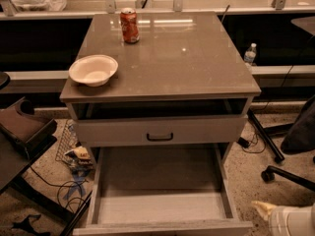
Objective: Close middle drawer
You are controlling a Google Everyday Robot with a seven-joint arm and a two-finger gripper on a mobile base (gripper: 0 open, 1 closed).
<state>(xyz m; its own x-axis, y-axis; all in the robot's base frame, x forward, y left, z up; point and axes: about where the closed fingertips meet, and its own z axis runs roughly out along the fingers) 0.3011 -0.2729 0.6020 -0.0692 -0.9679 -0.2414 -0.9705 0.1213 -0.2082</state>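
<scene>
open drawer [162, 181] pulled out near | my claw [266, 210] near right, grip unreadable | risk: push from right corner skews, jams it

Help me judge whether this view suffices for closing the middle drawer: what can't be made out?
Camera view:
- middle drawer: front and handle cut off by the bottom edge.
- tool: only a pale part at the lower right corner, cut by the edges.
- Below the middle drawer: hidden by its pulled-out box.
- upper drawer interior: shadowed under the tabletop.
</scene>
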